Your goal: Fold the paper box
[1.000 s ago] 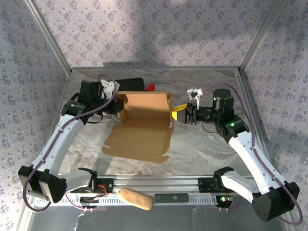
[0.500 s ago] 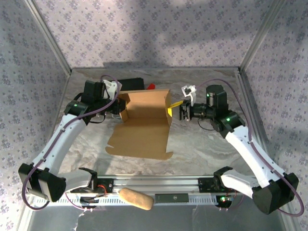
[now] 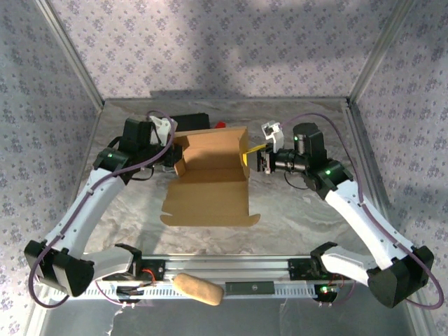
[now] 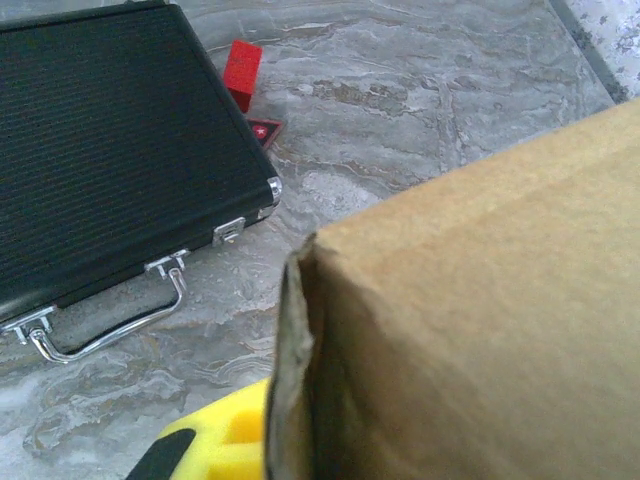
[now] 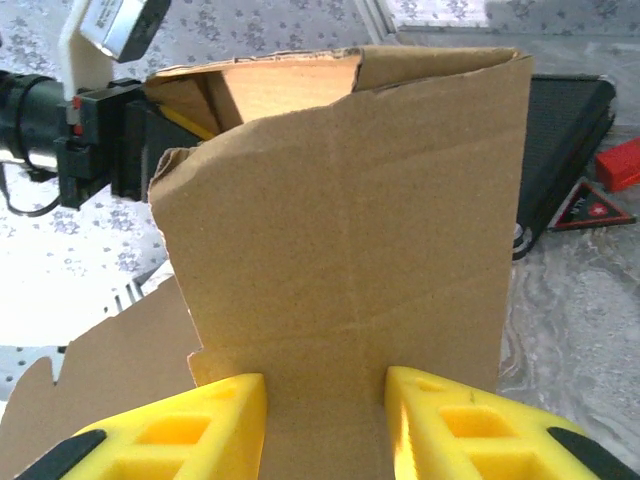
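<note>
Right end effector (image 3: 253,155) has moved leftward and toward far wall. It now sits against right side flap of paper box (image 3: 210,178); a second ago it stood just clear. That flap pushed more upright, closer to back panel. Front panel hanging in air (image 3: 301,210) has swung round: near edge was slanted, now runs level, sheet shifted right. Left end effector (image 3: 172,155) crept slightly right along with box's left wall.
</note>
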Robot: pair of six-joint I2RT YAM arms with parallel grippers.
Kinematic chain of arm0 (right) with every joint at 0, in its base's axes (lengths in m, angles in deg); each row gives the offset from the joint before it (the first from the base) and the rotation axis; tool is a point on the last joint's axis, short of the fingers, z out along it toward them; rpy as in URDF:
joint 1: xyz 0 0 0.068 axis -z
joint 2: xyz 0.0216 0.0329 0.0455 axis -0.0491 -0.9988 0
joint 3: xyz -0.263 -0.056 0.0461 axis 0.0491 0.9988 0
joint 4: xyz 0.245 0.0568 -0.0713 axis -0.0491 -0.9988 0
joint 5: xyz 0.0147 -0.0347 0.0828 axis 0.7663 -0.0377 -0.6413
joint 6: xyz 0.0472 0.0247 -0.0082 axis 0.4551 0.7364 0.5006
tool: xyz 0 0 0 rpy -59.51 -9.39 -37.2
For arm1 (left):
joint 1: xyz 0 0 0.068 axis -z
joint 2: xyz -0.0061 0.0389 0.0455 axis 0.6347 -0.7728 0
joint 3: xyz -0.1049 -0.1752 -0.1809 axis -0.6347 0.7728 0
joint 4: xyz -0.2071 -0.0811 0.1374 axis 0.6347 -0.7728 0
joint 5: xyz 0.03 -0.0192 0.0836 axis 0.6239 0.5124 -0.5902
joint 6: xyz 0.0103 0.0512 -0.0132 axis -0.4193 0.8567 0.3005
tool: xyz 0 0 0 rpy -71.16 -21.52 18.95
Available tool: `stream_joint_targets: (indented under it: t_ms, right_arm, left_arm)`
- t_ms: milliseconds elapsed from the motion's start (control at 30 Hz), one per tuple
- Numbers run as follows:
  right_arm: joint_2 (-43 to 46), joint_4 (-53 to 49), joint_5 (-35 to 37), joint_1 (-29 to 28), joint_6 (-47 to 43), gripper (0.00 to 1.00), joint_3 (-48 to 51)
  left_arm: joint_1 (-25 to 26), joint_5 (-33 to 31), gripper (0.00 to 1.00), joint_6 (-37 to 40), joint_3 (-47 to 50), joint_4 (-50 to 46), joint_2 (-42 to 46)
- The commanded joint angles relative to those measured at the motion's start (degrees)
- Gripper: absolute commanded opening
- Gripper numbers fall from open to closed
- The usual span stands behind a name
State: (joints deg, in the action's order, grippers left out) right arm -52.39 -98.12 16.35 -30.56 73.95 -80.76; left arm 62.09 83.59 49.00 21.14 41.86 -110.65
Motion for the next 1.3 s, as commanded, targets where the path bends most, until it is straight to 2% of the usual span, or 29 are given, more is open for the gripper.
stream_joint_targets:
  t_ms: [0,100,167,267,367,467,567,800,1100,1267]
  right_arm:
    - [-0.89,0.06,3.93,-0.56,-0.84,0.39,-0.85]
    - [0.78,1.18,5.29,0.84,1.28,0.39,1.26]
    - [3.22,0.95,8.74,1.79,2.88,0.4,3.36]
    - [6.65,-0.94,11.9,2.74,4.91,0.41,6.15]
    - [11.76,-1.08,14.25,2.45,8.49,0.42,11.06]
    - [17.45,-0.33,14.39,1.91,12.92,0.43,16.25]
    - [19.56,0.08,13.34,1.43,16.92,0.44,18.4]
    - [15.7,2.96,13.31,-1.56,21.66,0.43,17.32]
    - [7.43,1.17,20.58,-6.09,21.6,0.38,11.36]
    - [10.67,0.7,25.32,-6.82,21.19,0.39,10.09]
  left_arm:
    - [2.26,3.51,0.0,-1.52,0.22,1.48,2.1]
    - [2.35,-5.17,0.0,-5.18,0.68,1.11,2.08]
    - [2.34,-10.44,0.0,-7.54,2.3,2.61,2.46]
    - [2.34,-13.87,0.0,-9.92,3.88,4.86,2.97]
    - [2.26,-15.03,0.0,-11.08,4.17,6.01,3.15]
    - [2.17,-15.01,0.0,-11.41,4.41,6.99,3.54]
    - [2.17,-15.09,0.0,-11.28,4.8,7.67,4.08]
    - [2.35,-15.0,0.0,-11.61,6.21,9.44,4.71]
    - [2.53,-15.0,0.0,-11.89,6.99,10.69,6.0]
    - [2.52,-15.34,0.0,-11.39,7.04,10.13,6.22]
